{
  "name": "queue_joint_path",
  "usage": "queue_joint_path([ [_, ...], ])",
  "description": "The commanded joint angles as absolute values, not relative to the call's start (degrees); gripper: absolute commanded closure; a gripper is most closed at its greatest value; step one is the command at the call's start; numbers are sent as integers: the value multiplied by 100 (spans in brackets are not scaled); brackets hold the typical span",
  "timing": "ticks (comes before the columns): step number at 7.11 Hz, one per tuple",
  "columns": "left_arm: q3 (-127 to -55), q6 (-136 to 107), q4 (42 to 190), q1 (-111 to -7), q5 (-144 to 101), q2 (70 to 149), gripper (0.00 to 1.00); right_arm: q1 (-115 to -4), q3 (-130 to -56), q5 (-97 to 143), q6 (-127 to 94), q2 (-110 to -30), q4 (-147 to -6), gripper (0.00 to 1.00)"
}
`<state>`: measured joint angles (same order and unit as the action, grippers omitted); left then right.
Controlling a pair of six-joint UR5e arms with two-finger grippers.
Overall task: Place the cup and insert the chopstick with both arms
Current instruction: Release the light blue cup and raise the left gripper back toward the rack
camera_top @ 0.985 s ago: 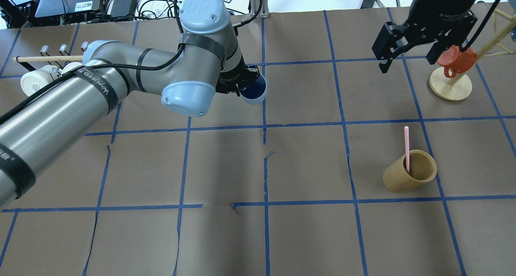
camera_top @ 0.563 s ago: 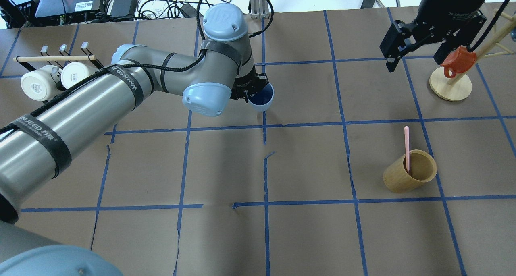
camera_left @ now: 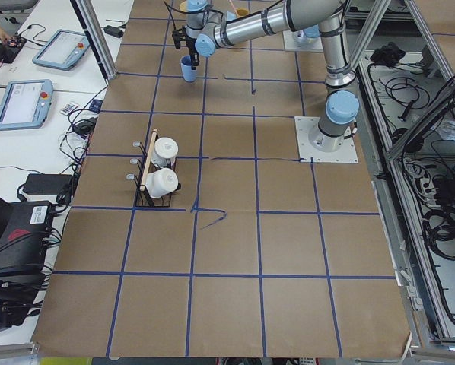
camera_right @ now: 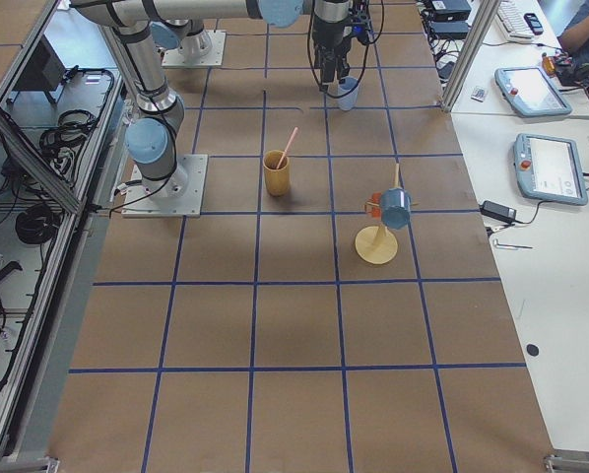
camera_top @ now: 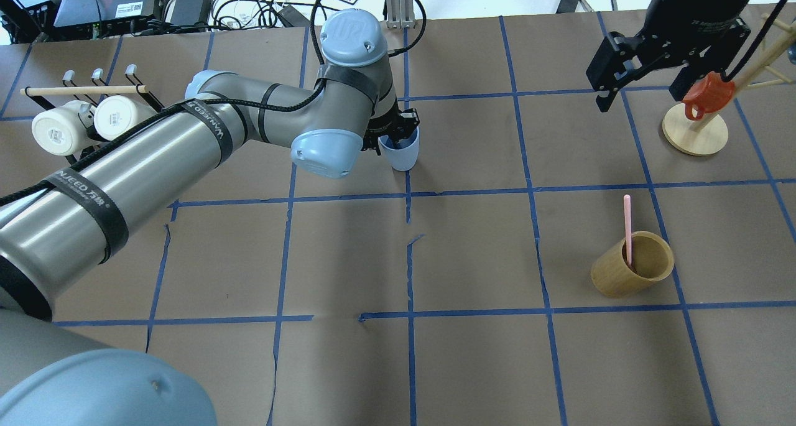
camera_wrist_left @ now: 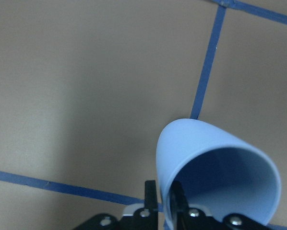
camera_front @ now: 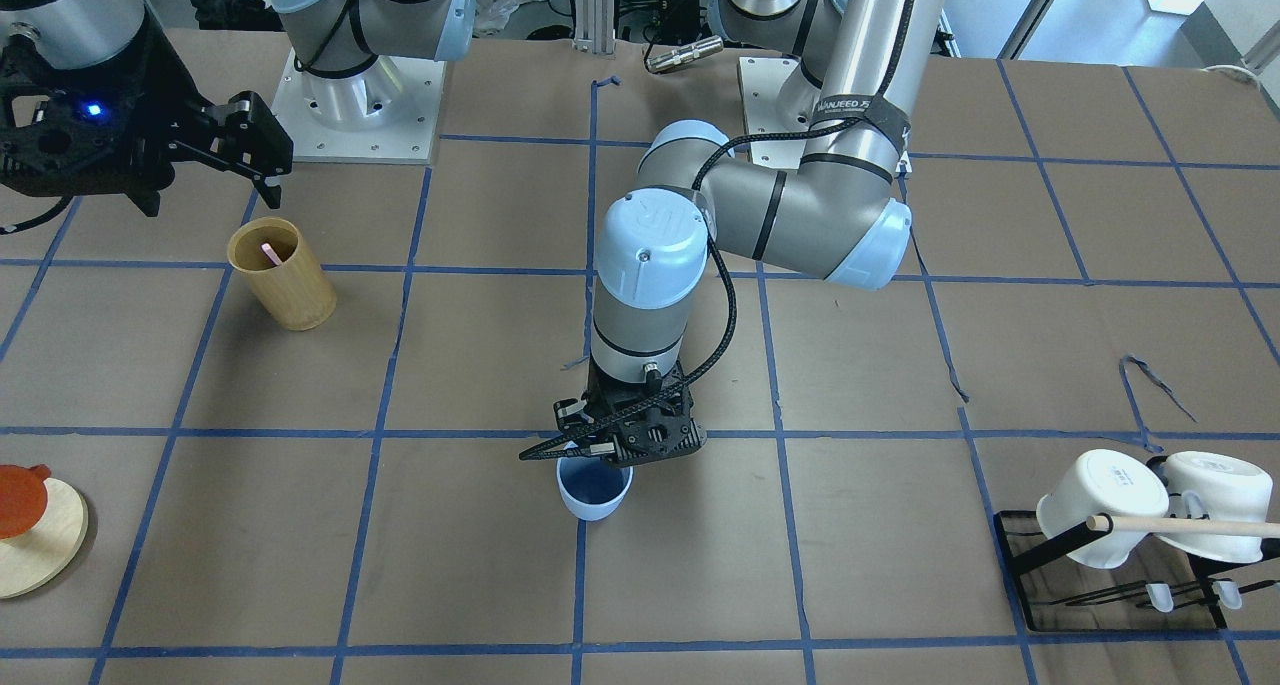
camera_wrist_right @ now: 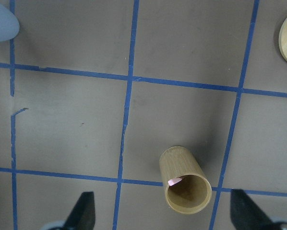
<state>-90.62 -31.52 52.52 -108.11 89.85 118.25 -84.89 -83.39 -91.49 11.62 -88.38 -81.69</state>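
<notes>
Cup (camera_top: 402,154) mid-table on a tape line (camera_top: 407,196), rim pinched by the left gripper (camera_top: 397,135). Holder (camera_top: 622,277) to its right, nearer the robot; chopstick (camera_top: 627,227) stands in it, leaning. Rack (camera_top: 81,91) with two mugs (camera_top: 55,130) at far left. Stand (camera_top: 693,137) at far right; right gripper (camera_top: 640,87) raised just beside it.

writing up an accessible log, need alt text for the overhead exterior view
The left gripper is shut on the rim of an upright light blue cup near the table's middle. The right gripper hangs open at the far right, beyond a bamboo holder with a pink chopstick standing in it.
</notes>
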Motion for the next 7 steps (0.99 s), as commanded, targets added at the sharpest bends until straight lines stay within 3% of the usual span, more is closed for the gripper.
queue_joint_path([
  [1,-8922,-3085,5273,-10784,9070,11708,3,-8499,-8341,-9149,1134,-8842,-8165,0],
  [3,-8886,-2735,5561,-10427,9079,11331,0,-8508,-8376,-9132,1116,-8824,-8156,0],
  [7,-8850,-560,7554,-9214,9070,9988,0,-8499,-8402,-9228,1072,-8693,-8104,0],
])
